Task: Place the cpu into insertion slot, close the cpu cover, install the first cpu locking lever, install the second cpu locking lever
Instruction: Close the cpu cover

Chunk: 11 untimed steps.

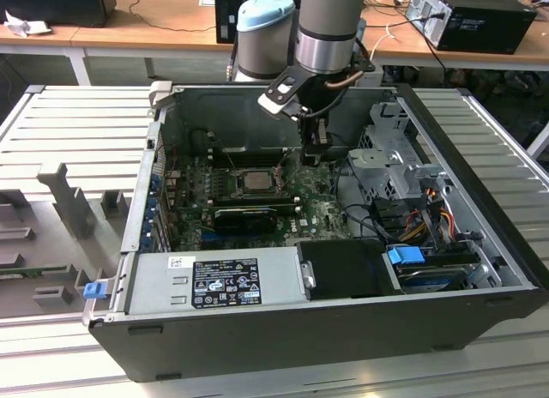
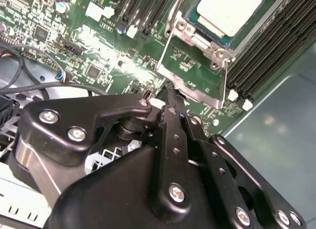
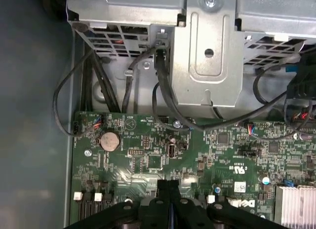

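Observation:
The cpu (image 2: 228, 9) shows its silvery-tan face and lies in the insertion slot, which is mostly hidden under it. The cpu cover (image 2: 195, 39), a silvery frame, stands open beside the chip. One thin wire lever (image 2: 166, 41) runs along one side of the frame, and a second lever (image 2: 225, 78) runs along another. My gripper (image 2: 170, 91) is shut with nothing between its fingers; its tips hover at the frame's corner, close to the first lever's end. In the exterior view the gripper (image 1: 317, 147) hangs just to the right of the cpu (image 1: 255, 178).
Long black memory slots (image 2: 266, 46) flank the socket. The metal drive cage (image 3: 207, 56), with black cables (image 3: 163, 95) hanging from it, stands beside the green board (image 3: 148, 160). A coin battery (image 3: 109, 140) and a heatsink (image 3: 296, 204) sit on the board. The case wall (image 1: 232, 115) rises behind.

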Motion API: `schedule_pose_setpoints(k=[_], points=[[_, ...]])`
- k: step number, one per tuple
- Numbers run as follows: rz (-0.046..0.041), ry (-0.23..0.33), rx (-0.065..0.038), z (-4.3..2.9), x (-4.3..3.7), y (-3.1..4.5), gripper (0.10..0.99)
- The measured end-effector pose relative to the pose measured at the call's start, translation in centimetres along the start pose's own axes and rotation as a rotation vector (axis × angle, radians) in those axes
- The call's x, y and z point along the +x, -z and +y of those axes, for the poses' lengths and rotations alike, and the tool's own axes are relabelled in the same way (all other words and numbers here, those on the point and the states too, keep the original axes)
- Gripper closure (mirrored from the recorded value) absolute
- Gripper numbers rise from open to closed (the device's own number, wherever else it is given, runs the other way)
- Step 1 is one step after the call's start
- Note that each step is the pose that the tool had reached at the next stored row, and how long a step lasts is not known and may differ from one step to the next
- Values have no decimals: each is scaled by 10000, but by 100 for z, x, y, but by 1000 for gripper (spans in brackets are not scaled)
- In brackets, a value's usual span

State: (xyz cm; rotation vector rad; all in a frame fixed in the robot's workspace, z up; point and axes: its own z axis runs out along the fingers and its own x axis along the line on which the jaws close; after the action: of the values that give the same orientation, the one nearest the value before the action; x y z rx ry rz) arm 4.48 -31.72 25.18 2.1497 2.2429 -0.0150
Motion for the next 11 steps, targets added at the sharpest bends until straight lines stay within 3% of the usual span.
schedule_pose_setpoints(k=[7,11], points=[[7,-1,0,-150,6,2,980],[7,-1,0,-180,7,3,980]])
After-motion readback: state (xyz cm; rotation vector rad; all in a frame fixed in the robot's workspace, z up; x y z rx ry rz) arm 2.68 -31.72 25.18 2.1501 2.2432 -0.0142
